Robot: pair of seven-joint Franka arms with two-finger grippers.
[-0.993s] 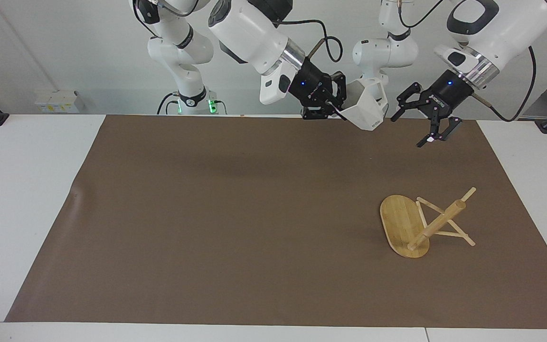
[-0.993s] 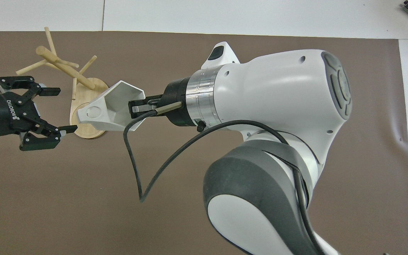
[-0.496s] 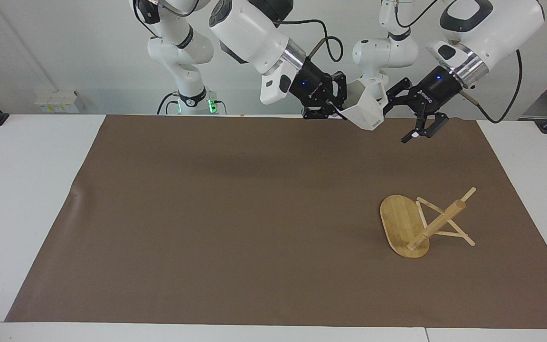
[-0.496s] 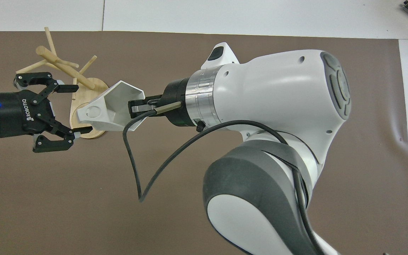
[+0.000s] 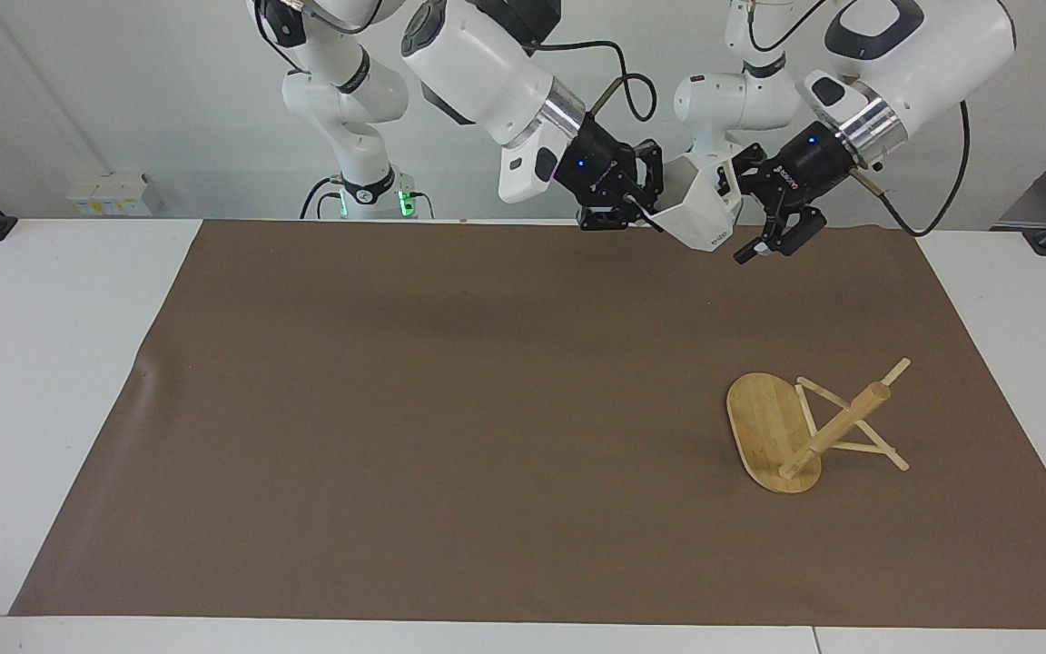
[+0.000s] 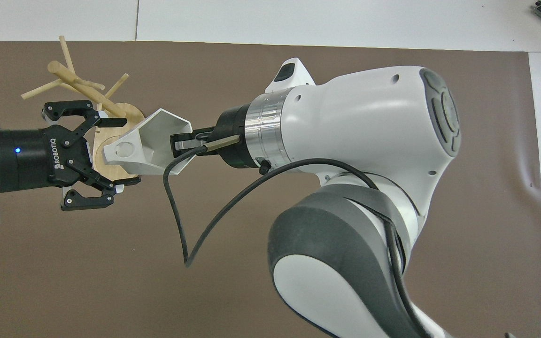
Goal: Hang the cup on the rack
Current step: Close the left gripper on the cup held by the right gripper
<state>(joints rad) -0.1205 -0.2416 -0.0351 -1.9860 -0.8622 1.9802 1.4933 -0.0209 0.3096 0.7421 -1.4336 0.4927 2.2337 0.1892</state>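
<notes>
So the right gripper (image 5: 639, 202) clamps the cup (image 5: 697, 211) aloft, its base between the left gripper's (image 5: 753, 211) spread jaws — handover pending, rack (image 5: 809, 427) upright, hanging undone.

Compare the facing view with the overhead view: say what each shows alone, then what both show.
Facing view only: both arm bases against the wall, and the height of the cup above the brown mat, well clear of the rack, which stands upright.

Overhead view only: the inside of the cup and its round bottom; here the cup overlaps the rack's base.

Both: the right gripper shut on the cup's rim, the left gripper open around the cup's bottom end, the rack, the mat.
</notes>
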